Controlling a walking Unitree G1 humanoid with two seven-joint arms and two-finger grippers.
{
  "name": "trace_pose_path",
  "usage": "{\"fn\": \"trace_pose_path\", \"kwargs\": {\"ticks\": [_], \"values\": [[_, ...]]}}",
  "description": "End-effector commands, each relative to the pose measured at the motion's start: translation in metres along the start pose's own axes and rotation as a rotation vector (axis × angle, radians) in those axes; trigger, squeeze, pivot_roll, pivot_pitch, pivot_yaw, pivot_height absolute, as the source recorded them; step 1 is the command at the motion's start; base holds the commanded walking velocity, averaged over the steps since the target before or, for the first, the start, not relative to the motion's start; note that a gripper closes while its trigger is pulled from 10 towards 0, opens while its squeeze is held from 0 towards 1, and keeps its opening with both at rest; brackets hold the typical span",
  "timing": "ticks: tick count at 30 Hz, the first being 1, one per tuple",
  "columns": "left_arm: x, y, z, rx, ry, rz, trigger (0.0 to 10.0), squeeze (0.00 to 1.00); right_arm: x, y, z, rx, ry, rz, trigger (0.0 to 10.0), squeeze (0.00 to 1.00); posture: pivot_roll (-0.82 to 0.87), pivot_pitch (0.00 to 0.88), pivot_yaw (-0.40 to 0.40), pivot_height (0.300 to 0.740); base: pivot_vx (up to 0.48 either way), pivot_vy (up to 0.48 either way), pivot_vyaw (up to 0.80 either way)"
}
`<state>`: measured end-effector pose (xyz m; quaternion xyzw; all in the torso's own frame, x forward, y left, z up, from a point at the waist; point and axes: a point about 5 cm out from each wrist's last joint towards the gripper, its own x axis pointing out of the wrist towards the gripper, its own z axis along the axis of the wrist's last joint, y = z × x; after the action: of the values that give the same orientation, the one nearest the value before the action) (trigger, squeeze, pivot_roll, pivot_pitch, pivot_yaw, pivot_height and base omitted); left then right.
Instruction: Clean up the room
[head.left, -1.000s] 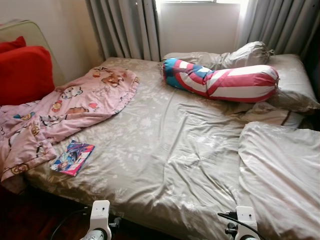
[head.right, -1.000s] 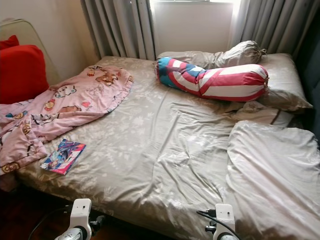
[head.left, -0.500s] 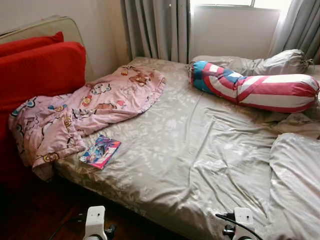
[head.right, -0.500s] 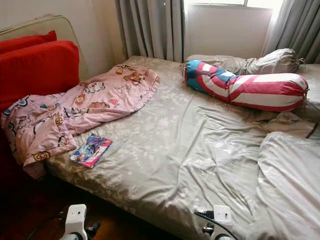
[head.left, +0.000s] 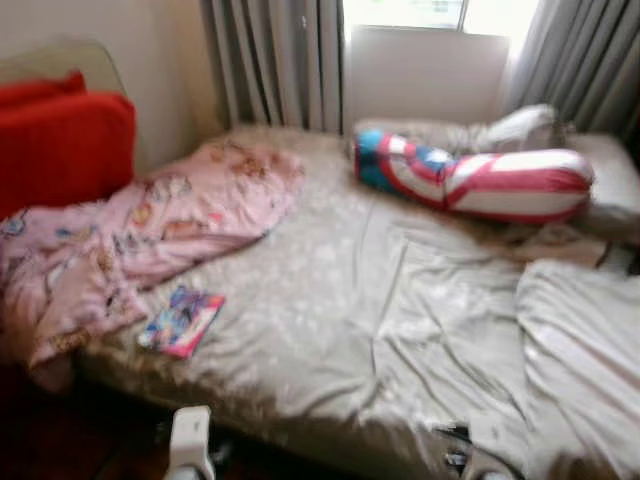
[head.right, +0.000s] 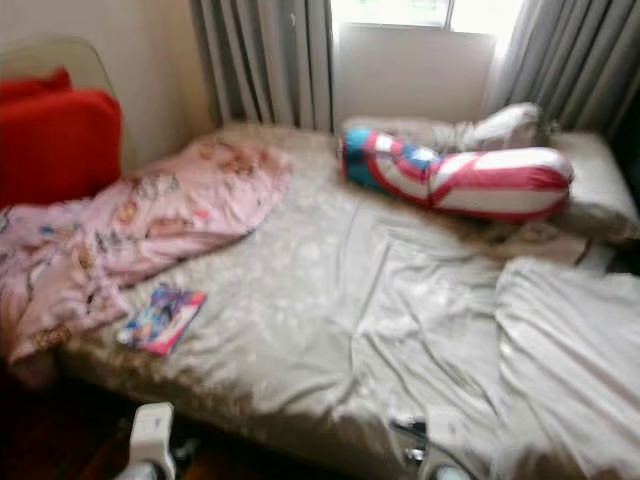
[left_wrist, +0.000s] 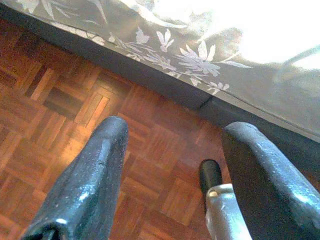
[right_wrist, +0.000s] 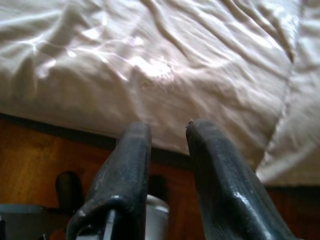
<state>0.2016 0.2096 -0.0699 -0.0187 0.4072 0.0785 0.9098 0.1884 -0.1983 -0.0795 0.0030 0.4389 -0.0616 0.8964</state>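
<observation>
Arms hang low at the bed's (head.left: 400, 330) near edge. Left gripper (left_wrist: 170, 150) points down at the parquet floor (left_wrist: 65, 115), fingers spread wide, holding nothing. Right gripper (right_wrist: 167, 150), fingers a narrow gap apart and empty, faces the rumpled sheet. A colourful book (head.left: 182, 321) lies beside the pink blanket (head.left: 150, 225).

I can read no text; the booklet (head.left: 181, 321) cover may carry print, but blur hides it.
</observation>
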Motion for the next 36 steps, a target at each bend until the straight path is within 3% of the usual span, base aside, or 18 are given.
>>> {"fn": "trace_pose_path", "kwargs": {"ticks": [1, 36], "values": [[0.001, -0.005, 0.003, -0.028, -0.006, -0.001, 10.0, 0.0, 0.0, -0.007, 0.004, -0.005, -0.006, -0.018, 10.0, 0.0, 0.0, 0.0, 0.011, 0.74, 0.0, 0.364, 0.0], [0.001, -0.002, 0.001, -0.044, 0.005, 0.003, 10.0, 0.0, -0.002, -0.008, -0.008, -0.012, 0.038, -0.022, 10.0, 0.0, -0.01, 0.065, 0.035, 0.74, 0.0, 0.364, 0.0]]}}
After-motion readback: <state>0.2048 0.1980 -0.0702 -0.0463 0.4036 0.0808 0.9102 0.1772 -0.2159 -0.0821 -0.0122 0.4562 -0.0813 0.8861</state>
